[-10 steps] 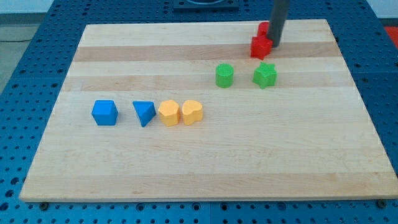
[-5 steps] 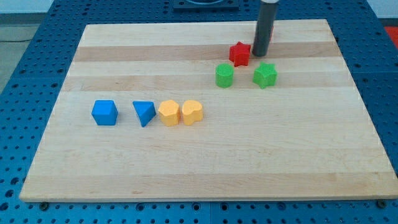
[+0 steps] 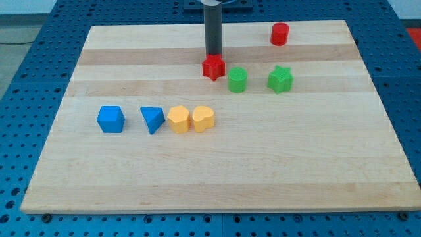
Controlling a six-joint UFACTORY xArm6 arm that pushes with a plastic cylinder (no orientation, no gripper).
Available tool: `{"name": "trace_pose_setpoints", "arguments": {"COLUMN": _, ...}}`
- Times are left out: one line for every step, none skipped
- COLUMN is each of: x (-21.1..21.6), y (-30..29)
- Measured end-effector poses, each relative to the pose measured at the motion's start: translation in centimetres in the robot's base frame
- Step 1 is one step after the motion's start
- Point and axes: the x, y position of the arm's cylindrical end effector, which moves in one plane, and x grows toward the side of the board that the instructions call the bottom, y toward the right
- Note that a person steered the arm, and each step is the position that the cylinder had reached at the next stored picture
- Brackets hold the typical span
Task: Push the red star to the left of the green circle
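Note:
The red star (image 3: 213,67) lies on the wooden board just left of and slightly above the green circle (image 3: 237,79), close to it. My tip (image 3: 213,54) stands right at the star's top edge, touching or nearly touching it. The rod rises straight up out of the view's top.
A green star (image 3: 280,79) lies right of the green circle. A red cylinder (image 3: 280,33) stands near the board's top right. A blue cube (image 3: 110,119), a blue triangle (image 3: 152,120), a yellow hexagon (image 3: 178,120) and a yellow block (image 3: 203,118) form a row at the left.
My tip has moved left across the board's top and pushed the red star left and down, from beside the red cylinder to the left of the green circle. The red cylinder now shows.

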Motion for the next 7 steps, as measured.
{"name": "trace_pose_setpoints", "arguments": {"x": 1.4, "y": 0.0}}
{"name": "trace_pose_setpoints", "arguments": {"x": 2.7, "y": 0.0}}
{"name": "trace_pose_setpoints", "arguments": {"x": 2.8, "y": 0.0}}
{"name": "trace_pose_setpoints", "arguments": {"x": 3.0, "y": 0.0}}
{"name": "trace_pose_setpoints", "arguments": {"x": 3.6, "y": 0.0}}
{"name": "trace_pose_setpoints", "arguments": {"x": 3.7, "y": 0.0}}
{"name": "trace_pose_setpoints", "arguments": {"x": 1.6, "y": -0.3}}
